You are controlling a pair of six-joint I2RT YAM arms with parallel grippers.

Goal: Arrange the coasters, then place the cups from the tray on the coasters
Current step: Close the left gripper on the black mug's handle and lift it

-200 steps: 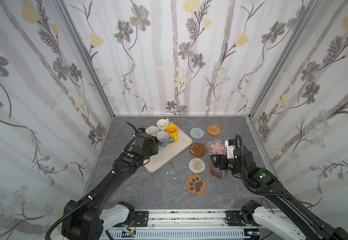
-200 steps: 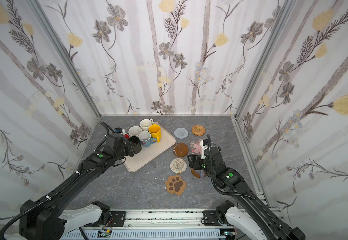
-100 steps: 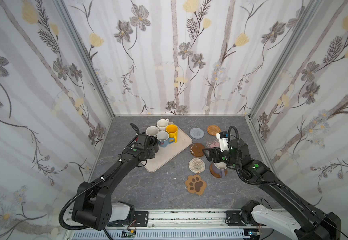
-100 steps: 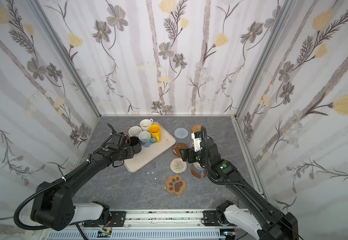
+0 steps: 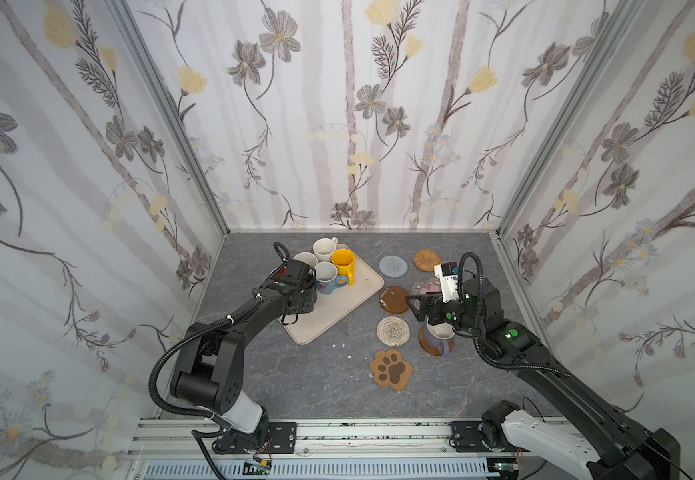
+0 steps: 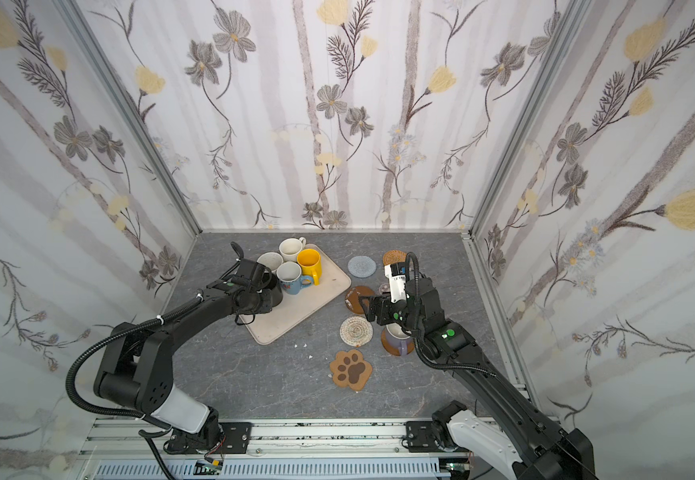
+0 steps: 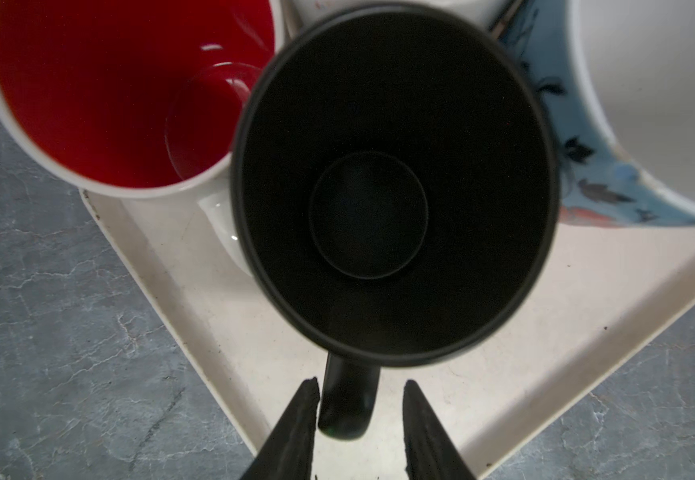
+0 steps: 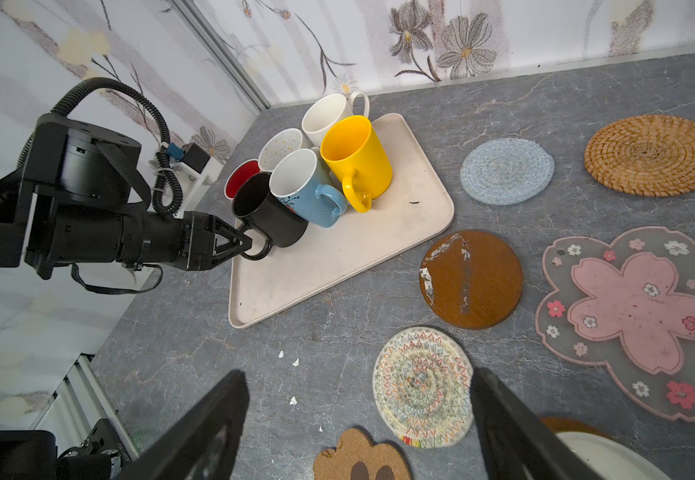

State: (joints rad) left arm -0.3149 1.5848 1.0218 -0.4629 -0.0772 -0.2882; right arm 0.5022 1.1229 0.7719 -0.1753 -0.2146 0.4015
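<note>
On the beige tray (image 5: 337,316) stand several cups: black (image 7: 395,187), red-lined white (image 7: 121,91), light blue (image 8: 308,191), yellow (image 8: 356,158), speckled cream (image 8: 285,145) and white (image 8: 329,114). My left gripper (image 7: 360,382) is open astride the black cup's handle (image 7: 348,411); one finger touches it, the other stands apart. A lavender cup (image 5: 437,338) sits on an amber coaster (image 5: 431,352). My right gripper (image 8: 358,374) hangs open and empty above the whitish spiral coaster (image 8: 422,386). The pale blue (image 8: 507,171), rattan (image 8: 653,154), amber (image 8: 471,278), pink-flower (image 8: 636,320) and paw-print (image 8: 362,457) coasters lie bare.
Papered walls close in the grey stone-look table (image 5: 321,386) on three sides. Small white crumbs (image 8: 294,363) lie between the tray and the spiral coaster. The tray sits skewed, one corner close to the back wall.
My right gripper has lifted off the lavender cup and swung up toward the middle of the table. The left gripper has slid onto the black cup's handle and its jaws have narrowed.
</note>
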